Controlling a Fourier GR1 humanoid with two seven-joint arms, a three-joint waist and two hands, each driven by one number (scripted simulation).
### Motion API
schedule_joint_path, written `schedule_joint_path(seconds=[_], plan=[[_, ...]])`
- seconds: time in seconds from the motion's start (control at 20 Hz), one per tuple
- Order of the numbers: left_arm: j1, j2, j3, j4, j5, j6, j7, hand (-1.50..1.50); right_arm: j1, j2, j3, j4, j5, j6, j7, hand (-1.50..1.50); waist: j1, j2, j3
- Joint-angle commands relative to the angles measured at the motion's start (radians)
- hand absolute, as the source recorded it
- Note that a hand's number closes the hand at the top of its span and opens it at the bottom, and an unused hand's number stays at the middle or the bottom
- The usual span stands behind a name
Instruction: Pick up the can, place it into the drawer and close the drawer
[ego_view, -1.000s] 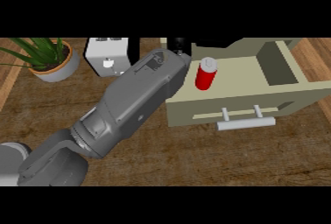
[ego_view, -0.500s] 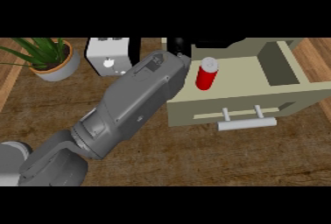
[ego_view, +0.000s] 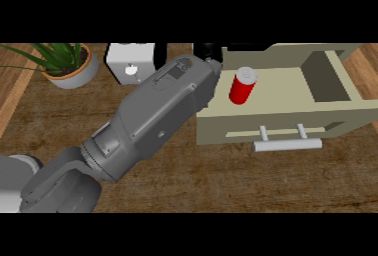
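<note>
Count: one can (ego_view: 242, 86), one drawer (ego_view: 325, 107), one potted plant (ego_view: 68, 64), one white box-like appliance (ego_view: 131, 61), one arm in view.

Can: red with a pale top, standing upright inside the open drawer, left of the middle of its floor and clear of the walls. Nothing is touching it.

Drawer: beige and pulled out, with its front facing the near side. It has one bar handle (ego_view: 288, 144) on two posts.

Left forearm (ego_view: 151, 117): grey, runs diagonally from the lower left corner up to the drawer's rear left corner, above the counter (ego_view: 244, 185). Left hand (ego_view: 210, 51): only a black patch shows past the wrist, beside the drawer's left wall and apart from the can. Can't tell if it is open or closed.

The plant and appliance sit at the back left of the counter, the appliance partly behind the forearm.
</note>
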Motion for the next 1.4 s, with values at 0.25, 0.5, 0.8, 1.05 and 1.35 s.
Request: schedule_joint_path(seconds=[0.25,0.5,0.8,1.05,1.35], plan=[[0.018,0.0,-0.027,-0.063,0.042,0.035,0.018,-1.5,-0.141,0.03,0.297,0.063,0.495,-0.07,-0.046,-1.5,0.041,-0.007,-0.001],[-0.04,0.0,0.028,0.023,0.015,-0.002,0.057,-1.5,-0.269,-0.005,0.364,0.262,0.671,-0.169,-0.118,-1.5,0.051,-0.009,0.0],[0.006,0.03,0.007,-0.036,-0.029,0.02,0.094,-1.5,-0.435,0.006,0.526,0.407,0.911,-0.255,-0.055,-1.5,0.072,-0.018,-0.002],[0.05,0.077,-0.015,-0.134,-0.058,0.047,0.146,-1.5,-0.53,-0.054,0.52,0.658,0.995,-0.313,-0.149,-1.5,0.093,-0.023,-0.001],[0.052,0.148,-0.006,-0.198,-0.078,0.047,0.207,-1.5,-0.599,-0.077,0.581,0.939,1.155,-0.442,-0.217,-1.5,0.098,-0.02,-0.001]])
